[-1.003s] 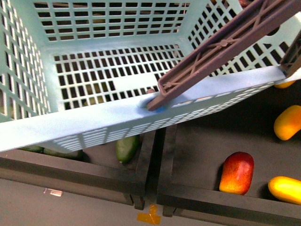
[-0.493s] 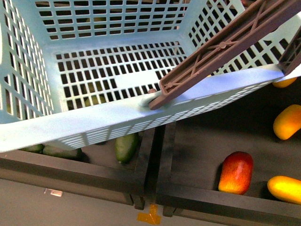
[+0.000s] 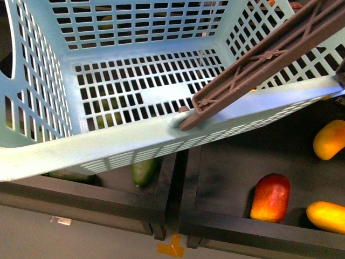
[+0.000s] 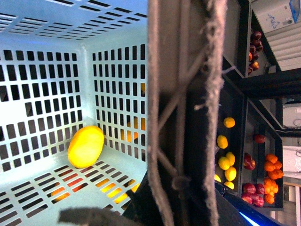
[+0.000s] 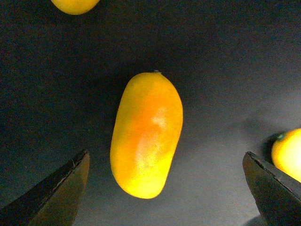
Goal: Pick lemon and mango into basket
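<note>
One big basket (image 3: pixel 108 145) up front, tilted, handle (image 3: pixel 259 59) raised. Mango (image 5: pixel 146 134) lies on dark tray (image 5: pixel 225 56); smooth, firm-looking, likely slippery, so grip across narrow middle. Lemon (image 4: pixel 85 146) sits inside basket corner. Right gripper (image 5: pixel 164 153) hovers over mango, jaws spread wide. Left gripper (image 4: pixel 160 202) by handle, clasp unclear, cannot tell.

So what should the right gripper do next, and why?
Probably lower the right gripper onto the mango and close: its fingers stand open either side of it, not touching, and the lemon already lies in the basket.
</note>
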Tool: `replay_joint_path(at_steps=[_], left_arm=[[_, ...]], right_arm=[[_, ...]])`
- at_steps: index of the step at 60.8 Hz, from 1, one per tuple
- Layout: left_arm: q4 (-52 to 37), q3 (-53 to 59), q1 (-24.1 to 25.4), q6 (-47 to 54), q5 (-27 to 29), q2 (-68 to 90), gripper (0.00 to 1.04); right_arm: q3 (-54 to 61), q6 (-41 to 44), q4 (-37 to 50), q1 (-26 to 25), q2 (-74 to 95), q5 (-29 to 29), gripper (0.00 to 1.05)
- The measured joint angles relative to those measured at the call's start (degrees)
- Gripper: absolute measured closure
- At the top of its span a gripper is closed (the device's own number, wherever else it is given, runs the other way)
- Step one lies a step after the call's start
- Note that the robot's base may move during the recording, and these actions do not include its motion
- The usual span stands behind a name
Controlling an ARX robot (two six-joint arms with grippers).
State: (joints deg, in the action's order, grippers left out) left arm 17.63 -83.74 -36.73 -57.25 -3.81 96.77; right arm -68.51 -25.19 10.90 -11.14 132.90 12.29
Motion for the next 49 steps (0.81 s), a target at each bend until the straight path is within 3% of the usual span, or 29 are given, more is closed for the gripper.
replay_joint_path(at_steps=[42, 49], left_arm=[[0.0, 0.0, 0.0, 0.0, 0.3, 0.0, 1.0], [0.0, 0.0, 0.0, 0.0, 0.3, 0.0, 1.0]], right_arm=[[-15.6, -7.1, -6.4, 2.1, 15.1, 1.9, 0.09], [-15.9, -7.4, -7.5, 2.1, 15.6, 1.6, 0.24]])
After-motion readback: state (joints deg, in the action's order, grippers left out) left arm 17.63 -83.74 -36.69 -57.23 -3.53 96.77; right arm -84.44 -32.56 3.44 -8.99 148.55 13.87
